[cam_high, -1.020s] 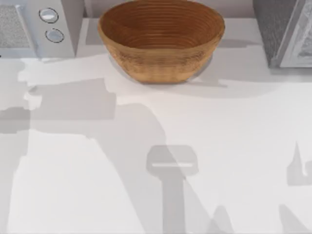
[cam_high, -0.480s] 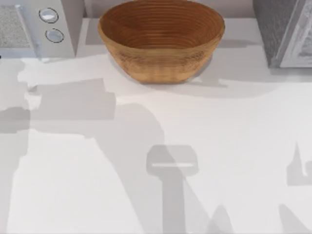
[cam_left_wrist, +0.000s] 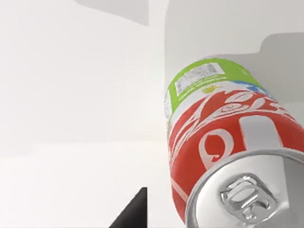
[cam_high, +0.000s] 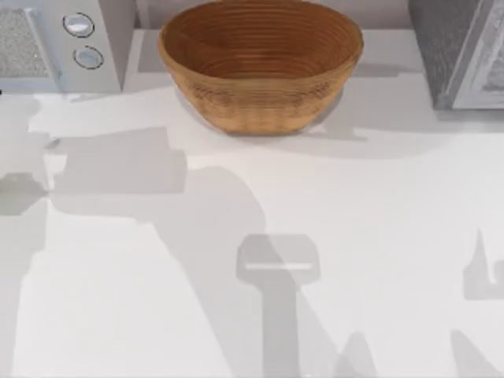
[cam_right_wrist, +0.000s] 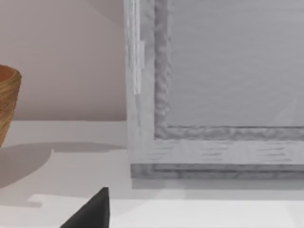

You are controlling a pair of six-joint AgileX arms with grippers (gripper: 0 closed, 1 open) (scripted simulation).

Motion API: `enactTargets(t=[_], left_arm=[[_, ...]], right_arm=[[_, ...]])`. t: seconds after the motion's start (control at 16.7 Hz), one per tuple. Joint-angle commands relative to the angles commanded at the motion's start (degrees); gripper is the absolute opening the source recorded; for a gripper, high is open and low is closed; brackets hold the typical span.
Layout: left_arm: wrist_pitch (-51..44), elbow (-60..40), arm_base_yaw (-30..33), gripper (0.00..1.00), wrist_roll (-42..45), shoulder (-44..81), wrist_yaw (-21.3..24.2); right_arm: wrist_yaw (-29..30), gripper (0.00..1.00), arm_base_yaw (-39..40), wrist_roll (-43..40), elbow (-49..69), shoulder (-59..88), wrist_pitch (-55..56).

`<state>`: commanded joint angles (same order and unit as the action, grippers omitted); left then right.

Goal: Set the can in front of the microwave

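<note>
A white table point(cam_high: 378, 236) under a pale wall, shadows of our arms lying across it. At the back left sits the microwave point(cam_high: 59, 47), its two knobs facing us, a woven bowl point(cam_high: 260, 63) in the middle, a darker grey box point(cam_high: 461, 51) at the right. In the left wrist view the can point(cam_left_wrist: 223, 142) is right up close, silver lid toward the camera, green end pointing away. One dark finger point(cam_left_wrist: 133, 211) of our left gripper shows beside it; whether it is clamped on the can we cannot tell. We judge the can not yet set down in front of the microwave. The right wrist faces the grey box, idle; its grip we cannot tell either.
</note>
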<state>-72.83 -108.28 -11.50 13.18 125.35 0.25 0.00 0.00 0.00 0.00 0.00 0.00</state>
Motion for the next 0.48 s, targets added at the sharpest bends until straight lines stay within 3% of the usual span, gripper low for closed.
enactTargets(t=[0.48], left_arm=[[0.0, 0.0, 0.0, 1.0, 0.0, 0.0, 0.0]], right_arm=[[0.0, 1.0, 0.0, 0.0, 0.0, 0.0, 0.0]])
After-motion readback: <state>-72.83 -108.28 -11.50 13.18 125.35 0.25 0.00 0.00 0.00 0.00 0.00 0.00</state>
